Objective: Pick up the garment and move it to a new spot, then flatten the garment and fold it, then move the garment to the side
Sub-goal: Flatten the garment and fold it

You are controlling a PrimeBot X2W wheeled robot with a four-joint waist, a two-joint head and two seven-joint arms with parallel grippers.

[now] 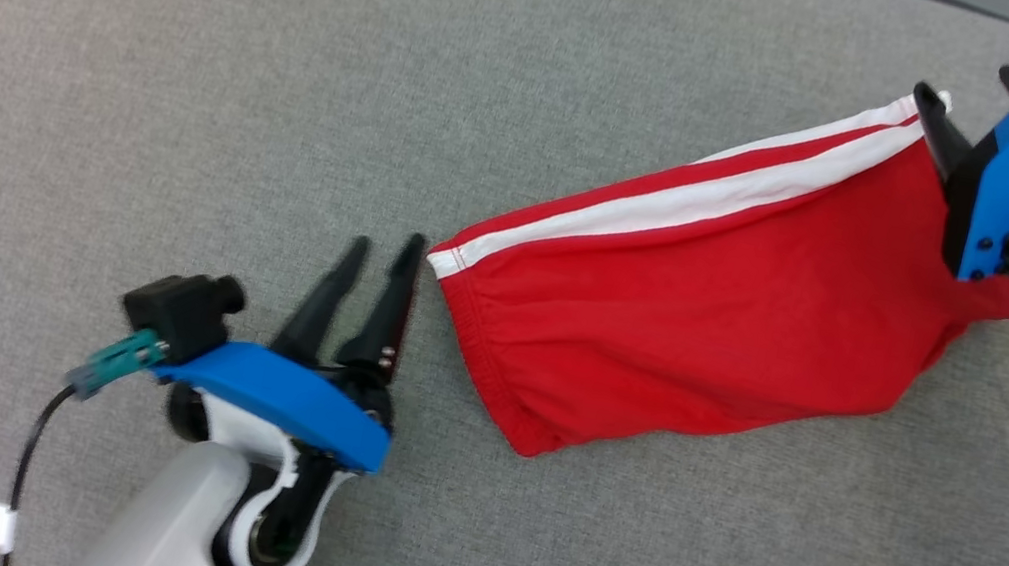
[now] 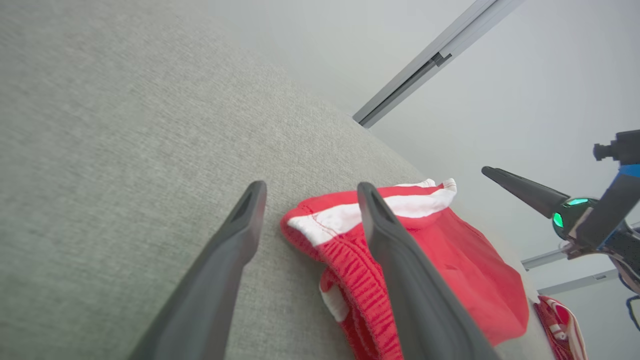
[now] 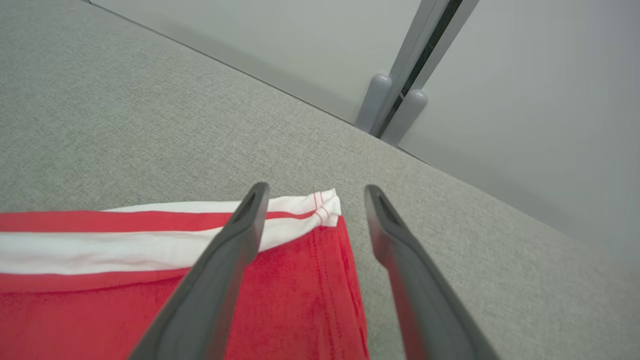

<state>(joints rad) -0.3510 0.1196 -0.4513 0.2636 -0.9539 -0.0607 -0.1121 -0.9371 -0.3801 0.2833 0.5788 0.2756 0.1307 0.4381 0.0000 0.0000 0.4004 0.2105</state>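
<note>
Head view: garment (image 1: 710,326) flat on grey surface (image 1: 194,72).

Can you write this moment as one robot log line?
red shorts: lying on grey surface | left gripper: jaws open, beside waistband | right gripper: jaws open, over hem corner | held: nothing

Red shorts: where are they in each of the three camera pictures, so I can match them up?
Head view: red shorts run diagonally from centre to upper right.
Left wrist view: red shorts, bottom centre to lower right.
Right wrist view: red shorts, lower left.
Shared landmark: the white stripe along their edge.
</note>
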